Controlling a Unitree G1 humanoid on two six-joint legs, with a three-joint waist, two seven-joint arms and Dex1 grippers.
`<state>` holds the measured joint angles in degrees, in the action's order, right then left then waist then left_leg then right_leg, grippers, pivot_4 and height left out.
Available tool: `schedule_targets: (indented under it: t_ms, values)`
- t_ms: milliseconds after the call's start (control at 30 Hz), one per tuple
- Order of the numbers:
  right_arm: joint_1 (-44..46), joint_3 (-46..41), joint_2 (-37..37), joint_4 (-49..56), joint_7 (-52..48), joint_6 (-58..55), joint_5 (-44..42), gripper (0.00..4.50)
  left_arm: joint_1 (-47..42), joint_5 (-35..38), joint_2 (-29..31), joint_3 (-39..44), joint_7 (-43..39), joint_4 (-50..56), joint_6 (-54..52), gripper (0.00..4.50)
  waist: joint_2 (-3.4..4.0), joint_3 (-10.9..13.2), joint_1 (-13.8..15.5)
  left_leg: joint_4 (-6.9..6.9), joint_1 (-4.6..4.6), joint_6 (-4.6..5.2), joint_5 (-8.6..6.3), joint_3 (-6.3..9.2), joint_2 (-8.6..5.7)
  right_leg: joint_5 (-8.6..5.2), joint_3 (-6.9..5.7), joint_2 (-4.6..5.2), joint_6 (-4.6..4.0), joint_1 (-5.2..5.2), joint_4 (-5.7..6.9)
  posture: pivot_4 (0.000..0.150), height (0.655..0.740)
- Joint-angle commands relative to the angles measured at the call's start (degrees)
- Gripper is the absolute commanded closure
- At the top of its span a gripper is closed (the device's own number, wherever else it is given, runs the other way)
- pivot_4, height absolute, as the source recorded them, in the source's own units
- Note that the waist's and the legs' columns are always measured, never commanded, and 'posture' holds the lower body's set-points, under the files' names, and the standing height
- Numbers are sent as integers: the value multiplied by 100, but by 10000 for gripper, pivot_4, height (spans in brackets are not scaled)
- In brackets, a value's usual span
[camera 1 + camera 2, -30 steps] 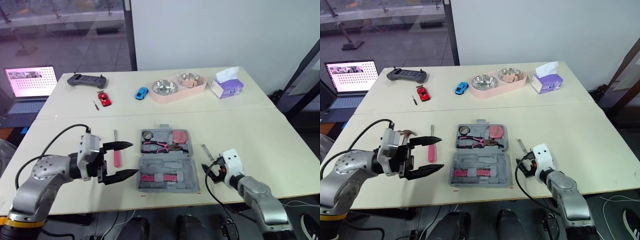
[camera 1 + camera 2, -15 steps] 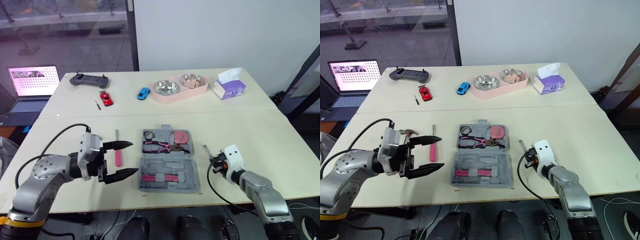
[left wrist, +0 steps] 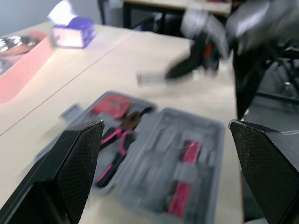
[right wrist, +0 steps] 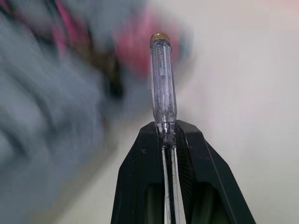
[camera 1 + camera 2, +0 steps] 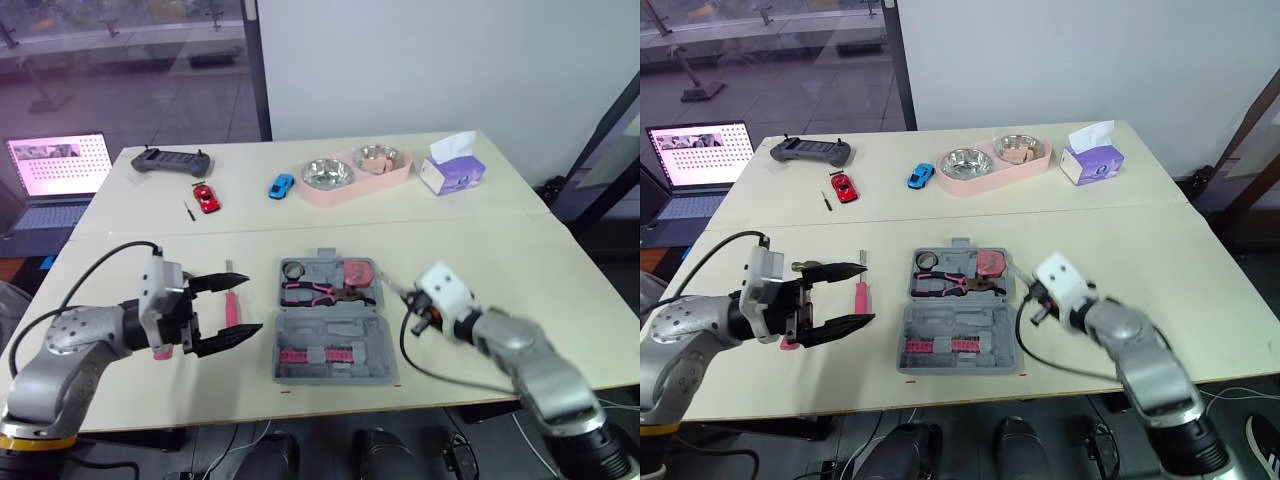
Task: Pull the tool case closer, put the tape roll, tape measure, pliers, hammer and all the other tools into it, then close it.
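Note:
The grey tool case (image 5: 335,322) lies open in the middle of the near table. Its far half holds the tape roll (image 5: 295,268), pink tape measure (image 5: 360,272) and pink-handled pliers (image 5: 320,292). My right gripper (image 5: 410,300) hovers just right of the case, shut on a small clear-handled screwdriver (image 4: 162,79). Left of the case, my left gripper (image 5: 254,304) stands open around nothing. A pink screwdriver (image 5: 231,308) lies on the table between its fingers. The hammer's head (image 5: 808,265) peeks out behind that gripper.
On the far table are a pink tray with two steel bowls (image 5: 355,172), a tissue box (image 5: 452,172), blue (image 5: 283,186) and red (image 5: 207,196) toy cars, a controller (image 5: 172,159) and a small dark tool (image 5: 190,209). A laptop (image 5: 55,180) stands at the far left.
My right gripper shut on the clear screwdriver, lifted it off the table and carried it left toward the case. My left arm drew back slightly to the left, still open.

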<state>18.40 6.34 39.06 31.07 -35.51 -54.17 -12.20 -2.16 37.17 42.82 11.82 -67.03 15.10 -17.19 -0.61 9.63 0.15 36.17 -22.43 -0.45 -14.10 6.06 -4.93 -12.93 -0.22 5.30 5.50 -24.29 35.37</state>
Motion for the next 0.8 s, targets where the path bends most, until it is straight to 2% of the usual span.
schedule_targets:
  t_ms: [33, 133, 267, 467, 800]
  values:
    - [1172, 848, 476, 701, -950, -1218, -752, 44597, -104, -105, 83, 97, -325, -445, 302, 0, -3, 1, 13, -2, -1, 0, 0, 4, 1, 0, -3, 0, 0, 1, -3, 1500, 7400]
    - [2583, 1918, 260, 395, -1215, -2221, -1069, 44597, -216, -261, 137, 30, -607, -850, 513, 0, -6, 2, 9, -2, -3, 1, -1, 6, 8, -1, -11, 0, -3, 0, -6, 1500, 7400]
    - [3367, 2867, -113, -247, -1140, -2826, -1108, 44597, -249, -478, 196, -67, -847, -1114, 743, 0, -9, 1, 34, -2, -10, 0, -1, 11, -3, 0, -10, 16, -4, -5, -8, 1500, 7400]
    - [3799, 3703, -716, -1422, -658, -2158, -420, 44597, -7, -574, 174, -78, -871, -930, 891, 0, -9, 1, -6, -1, -16, 0, -2, 9, -16, 10, -5, 26, 10, -16, -3, 1500, 7400]
    - [4009, 4315, -904, -2092, -901, -1528, 1, 44597, 370, -494, 115, -15, -679, -584, 890, 0, -6, 1, -116, -9, -15, -1, -2, 13, -13, 13, -6, 20, 15, -26, 15, 1500, 7400]
